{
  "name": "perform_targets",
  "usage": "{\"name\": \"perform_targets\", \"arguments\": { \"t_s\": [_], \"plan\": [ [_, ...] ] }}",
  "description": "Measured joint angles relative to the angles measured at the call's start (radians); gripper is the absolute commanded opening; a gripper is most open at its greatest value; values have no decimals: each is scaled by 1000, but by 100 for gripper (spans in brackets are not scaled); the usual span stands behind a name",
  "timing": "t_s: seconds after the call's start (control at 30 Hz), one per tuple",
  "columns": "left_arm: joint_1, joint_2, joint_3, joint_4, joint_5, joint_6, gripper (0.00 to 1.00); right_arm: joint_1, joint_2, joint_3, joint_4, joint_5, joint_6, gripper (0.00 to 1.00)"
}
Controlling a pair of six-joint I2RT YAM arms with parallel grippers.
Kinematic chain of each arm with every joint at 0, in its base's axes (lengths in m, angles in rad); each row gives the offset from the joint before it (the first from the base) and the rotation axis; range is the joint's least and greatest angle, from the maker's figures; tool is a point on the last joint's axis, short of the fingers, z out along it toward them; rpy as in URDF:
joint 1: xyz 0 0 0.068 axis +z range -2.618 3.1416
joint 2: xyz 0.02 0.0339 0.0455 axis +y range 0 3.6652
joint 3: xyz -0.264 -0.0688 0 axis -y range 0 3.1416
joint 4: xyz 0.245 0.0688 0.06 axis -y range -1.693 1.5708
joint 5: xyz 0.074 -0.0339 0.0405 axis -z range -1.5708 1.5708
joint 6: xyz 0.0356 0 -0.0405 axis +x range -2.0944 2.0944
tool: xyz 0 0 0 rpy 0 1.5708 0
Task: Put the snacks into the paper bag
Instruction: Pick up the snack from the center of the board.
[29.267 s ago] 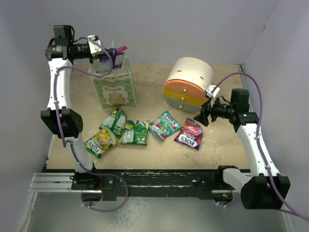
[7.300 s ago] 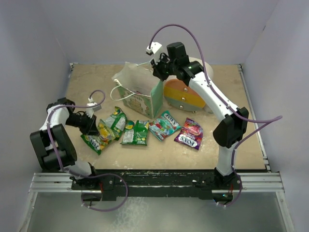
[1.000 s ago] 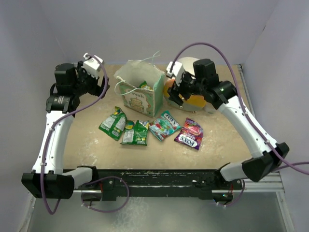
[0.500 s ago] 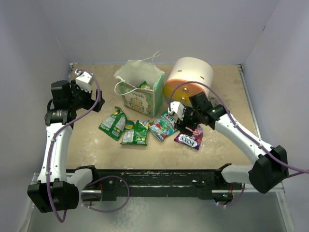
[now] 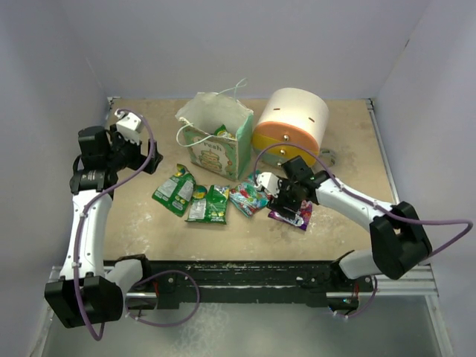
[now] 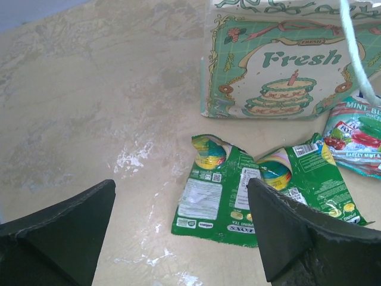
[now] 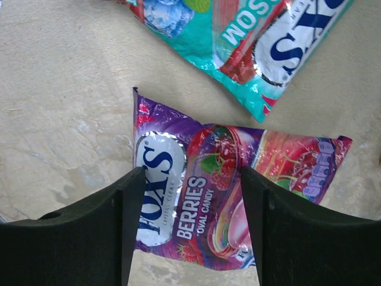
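Since half a second ago the right arm has been drawn lower and nearer its base. The right fingers [image 7: 128,205] are now spread wide over the purple packet [image 7: 202,196], whose lettered end is seen between them. Nothing is held yet, and whether the tips touch the surface [image 5: 349,149] cannot be told. The left arm has hardly been shifted, and the left fingers [image 6: 89,208] are held wide open and empty, above the surface and left of the paper bag [image 5: 216,145]. The bag stands upright with its mouth open, just beside the round drawer unit [image 5: 294,123]. The purple packet lies flat in front of that unit, near the teal packet [image 7: 262,42], and the green packets [image 6: 214,190] are spread in front of the bag. The purple packet is judged to be light, soft and crinkly, with a glossy skin likely to slip. As it lies flat, little edge is offered. A pinch across its width where the filling bulges is judged best, so that the foil is gathered rather than pushed away.
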Motion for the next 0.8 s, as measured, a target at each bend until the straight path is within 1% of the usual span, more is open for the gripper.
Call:
{"name": "perform_targets", "arguments": {
  "t_s": [0.2, 0.3, 0.53, 0.73, 0.8],
  "plan": [
    [13, -16, -24, 10, 12, 0, 96, 56, 9, -49, 55, 32, 18, 69],
    [16, -23, -25, 14, 19, 0, 96, 76, 9, -67, 77, 58, 21, 65],
    [20, -35, -32, 23, 27, 1, 97, 80, 17, -68, 95, 90, 31, 38],
    [24, -37, -34, 26, 31, 2, 98, 80, 6, -58, 78, 97, 33, 18],
    [24, -34, -34, 26, 33, 2, 98, 79, -4, -48, 58, 90, 32, 9]
  ]
}}
